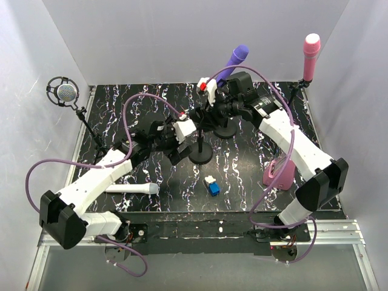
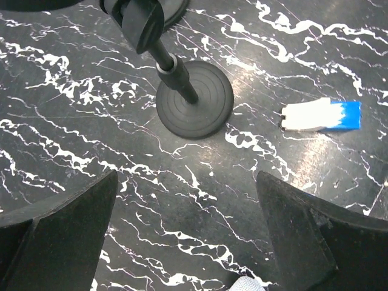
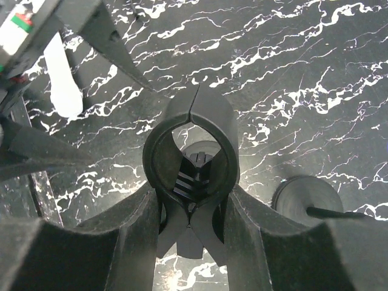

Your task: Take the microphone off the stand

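Observation:
The white microphone [image 1: 130, 189] lies flat on the marbled table, left of centre; it also shows in the right wrist view [image 3: 63, 79]. Its mesh head peeks in at the bottom of the left wrist view [image 2: 248, 285]. The black stand [image 1: 200, 154] stands mid-table, and its base shows in the left wrist view [image 2: 194, 100]. Its ring clip [image 3: 191, 139] is empty. My right gripper [image 3: 191, 206] is shut on the clip's handles, above the stand [image 1: 206, 115]. My left gripper [image 2: 188, 242] is open and empty, hovering over the table between the microphone head and the stand base [image 1: 176, 151].
A purple microphone [image 1: 236, 57] sits on a second stand whose base [image 3: 306, 197] is close behind. A pink microphone [image 1: 311, 54] stands back right, a round grey one [image 1: 62, 92] back left. A blue-and-white block [image 2: 321, 115] and a pink object [image 1: 279, 173] lie on the table.

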{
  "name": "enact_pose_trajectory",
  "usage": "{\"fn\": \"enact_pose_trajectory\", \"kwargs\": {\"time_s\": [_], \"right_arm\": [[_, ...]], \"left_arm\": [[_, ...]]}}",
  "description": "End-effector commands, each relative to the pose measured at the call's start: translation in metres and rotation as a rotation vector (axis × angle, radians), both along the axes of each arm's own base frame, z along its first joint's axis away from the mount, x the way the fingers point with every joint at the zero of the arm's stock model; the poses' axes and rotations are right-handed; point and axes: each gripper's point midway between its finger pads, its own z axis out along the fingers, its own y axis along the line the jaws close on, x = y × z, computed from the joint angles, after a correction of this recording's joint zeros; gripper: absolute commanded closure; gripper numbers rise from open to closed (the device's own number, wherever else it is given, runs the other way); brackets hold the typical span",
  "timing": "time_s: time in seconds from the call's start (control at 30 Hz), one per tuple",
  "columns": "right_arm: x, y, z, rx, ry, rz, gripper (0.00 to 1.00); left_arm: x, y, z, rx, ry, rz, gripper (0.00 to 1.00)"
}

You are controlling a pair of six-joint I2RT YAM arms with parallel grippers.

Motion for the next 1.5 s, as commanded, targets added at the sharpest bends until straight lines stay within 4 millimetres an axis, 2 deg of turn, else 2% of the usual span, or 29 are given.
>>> {"fn": "enact_pose_trajectory", "kwargs": {"time_s": [0.0,0.13,0.2,0.27,0.47,0.57,0.63,0.73,0.83,0.97,1.07,1.2,1.27,1.33,1.37,1.4,1.47], "right_arm": [[-0.017,-0.016,-0.008,-0.068,-0.070,0.096,0.99],[-0.024,-0.015,-0.029,-0.071,-0.052,0.144,0.99],[-0.025,-0.014,-0.048,-0.062,-0.010,0.124,0.99],[-0.032,-0.019,-0.075,-0.094,0.047,0.122,0.99],[-0.028,-0.016,-0.106,-0.136,0.117,0.124,0.99],[-0.020,-0.010,-0.117,-0.151,0.140,0.126,0.99],[-0.024,-0.013,-0.122,-0.158,0.152,0.125,0.99],[-0.024,-0.015,-0.112,-0.144,0.129,0.121,0.99],[-0.018,-0.012,-0.100,-0.127,0.101,0.118,0.99],[-0.008,-0.007,-0.085,-0.106,0.067,0.113,0.99],[0.004,-0.002,-0.060,-0.072,0.011,0.106,0.99],[0.014,-0.001,-0.013,-0.014,-0.088,0.092,0.99],[0.014,-0.002,-0.001,0.002,-0.114,0.089,0.99],[0.014,-0.003,0.003,0.006,-0.122,0.087,0.99],[0.118,-0.017,0.117,0.412,-0.336,-0.561,0.01],[-0.027,-0.032,-0.041,-0.153,0.084,0.117,0.22],[-0.028,-0.036,-0.055,-0.181,0.105,0.110,0.22]], "left_arm": [[-0.015,-0.009,-0.017,0.041,0.057,-0.134,0.02],[0.001,-0.027,-0.040,-0.062,0.041,-0.088,0.02],[0.010,-0.032,-0.045,-0.115,-0.007,-0.069,0.02],[0.015,-0.031,-0.052,-0.145,-0.064,-0.047,0.02],[0.011,-0.016,-0.053,-0.093,-0.012,0.014,0.02],[0.013,-0.002,-0.042,-0.077,0.004,0.045,0.02],[0.015,0.007,-0.035,-0.063,-0.004,0.054,0.02],[0.014,0.010,-0.021,-0.077,-0.015,0.054,0.02],[0.014,0.002,-0.008,-0.128,-0.017,0.033,0.02],[0.026,-0.008,-0.001,-0.168,-0.063,0.017,0.02],[0.034,-0.020,0.004,-0.210,-0.084,-0.008,0.02],[0.046,-0.035,0.019,-0.258,-0.092,-0.023,0.02],[0.051,-0.041,0.025,-0.271,-0.104,-0.043,0.02],[0.056,-0.048,0.029,-0.288,-0.109,-0.059,0.02],[0.057,-0.052,0.029,-0.300,-0.099,-0.069,0.02],[0.060,-0.057,0.034,-0.320,-0.109,-0.085,0.02],[0.062,-0.064,0.034,-0.340,-0.099,-0.103,0.02]]}}
